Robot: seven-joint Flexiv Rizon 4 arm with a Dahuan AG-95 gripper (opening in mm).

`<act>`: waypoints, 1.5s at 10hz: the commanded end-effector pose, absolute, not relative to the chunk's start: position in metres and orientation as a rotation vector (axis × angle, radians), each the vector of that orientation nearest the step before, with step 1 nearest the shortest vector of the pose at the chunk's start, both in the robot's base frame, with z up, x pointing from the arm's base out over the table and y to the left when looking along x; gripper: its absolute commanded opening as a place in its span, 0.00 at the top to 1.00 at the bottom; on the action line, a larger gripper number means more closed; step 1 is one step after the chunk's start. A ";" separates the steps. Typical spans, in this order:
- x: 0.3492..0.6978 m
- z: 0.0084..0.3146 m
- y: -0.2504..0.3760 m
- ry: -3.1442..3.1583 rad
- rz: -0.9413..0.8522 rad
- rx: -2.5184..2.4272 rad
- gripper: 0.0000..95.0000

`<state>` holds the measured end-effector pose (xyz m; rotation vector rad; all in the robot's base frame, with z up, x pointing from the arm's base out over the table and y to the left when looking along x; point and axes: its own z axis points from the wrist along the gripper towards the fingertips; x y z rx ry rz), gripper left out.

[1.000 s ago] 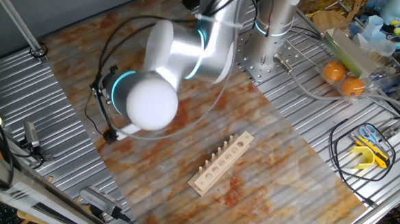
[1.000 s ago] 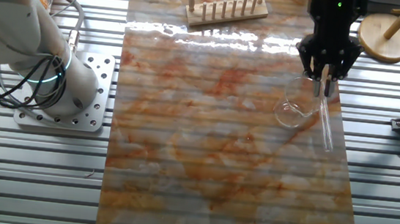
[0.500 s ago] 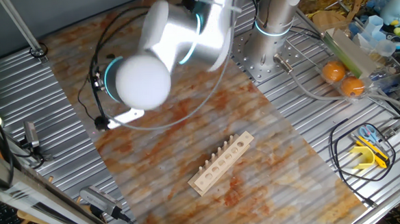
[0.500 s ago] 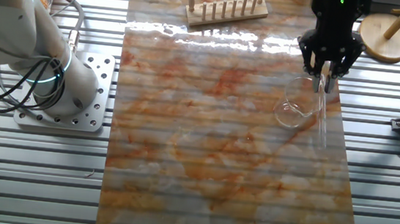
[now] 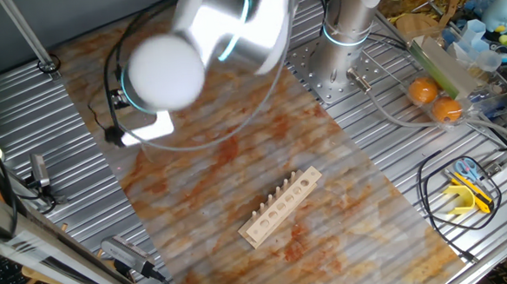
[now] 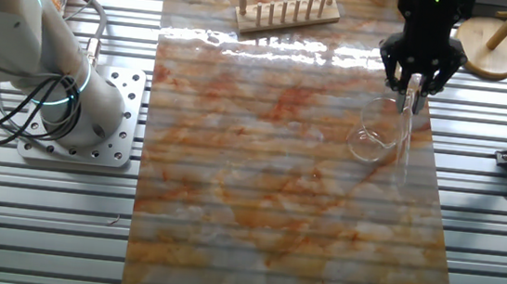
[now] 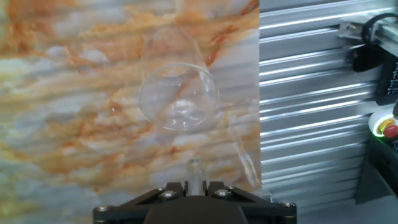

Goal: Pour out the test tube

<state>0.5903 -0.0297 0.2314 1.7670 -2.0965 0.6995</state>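
Observation:
The test tube is a thin clear glass tube hanging almost upright from my gripper, which is shut on its top end. In the hand view the tube's end shows between the two black jaws of the gripper. The clear glass beaker stands on the marbled mat just left of the tube. In the hand view the beaker lies straight ahead of the jaws. In one fixed view the arm's white joint hides the gripper, tube and beaker.
A pale wooden rack stands at the mat's far edge, also seen as the rack. A round wooden stand sits right of the gripper. The arm's base is left of the mat. Oranges and scissors lie off the mat.
The tube has swung from a slant to nearly upright, and the gripper has shifted a little toward the rack side. The arm's white joint moved up and left.

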 end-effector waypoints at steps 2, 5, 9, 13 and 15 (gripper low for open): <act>0.584 0.243 -0.024 -2.263 0.573 1.754 1.00; 0.577 0.254 -0.019 -2.394 0.461 1.737 1.00; 0.563 0.270 -0.007 -2.494 0.308 1.759 1.00; 0.559 0.282 0.013 -2.460 0.128 1.895 1.00; 0.552 0.285 0.027 -2.470 0.068 1.911 1.00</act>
